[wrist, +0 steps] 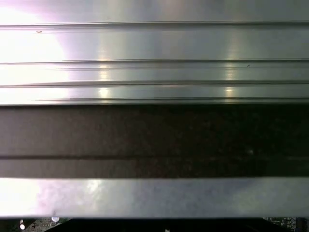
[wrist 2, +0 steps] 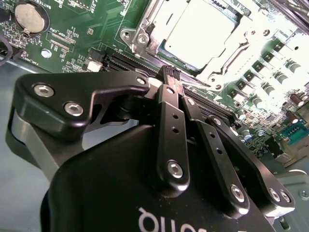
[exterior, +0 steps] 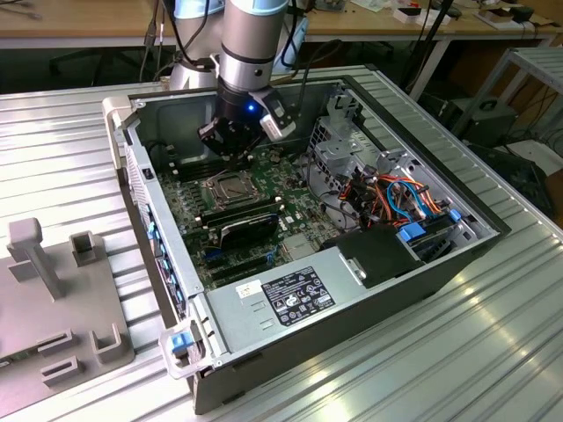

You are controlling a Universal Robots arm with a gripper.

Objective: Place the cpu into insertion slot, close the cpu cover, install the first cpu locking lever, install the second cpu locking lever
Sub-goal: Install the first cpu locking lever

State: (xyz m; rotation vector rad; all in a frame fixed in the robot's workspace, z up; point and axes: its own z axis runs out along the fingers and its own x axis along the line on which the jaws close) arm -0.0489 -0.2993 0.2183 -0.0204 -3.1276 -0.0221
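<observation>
In the second wrist view the cpu (wrist 2: 200, 29) shows its silver top inside the insertion slot (wrist 2: 145, 36), with the silver cpu cover (wrist 2: 244, 46) lying flat around its edges. My gripper (wrist 2: 170, 72) is shut with nothing between its black fingers (wrist 2: 166, 111), and its tips hang just short of the slot's edge. In the exterior view the gripper (exterior: 235, 161) hovers low over the motherboard, just behind the slot (exterior: 227, 186). I cannot make out how the locking levers stand.
The open computer case (exterior: 167, 264) lies on a ribbed aluminium table (exterior: 440, 352). A black card (exterior: 248, 224) sits in front of the slot, a drive cage with coloured cables (exterior: 396, 193) to the exterior view's right, and a grey fixture (exterior: 53, 290) to its left. A coin battery (wrist 2: 29, 17) sits on the board.
</observation>
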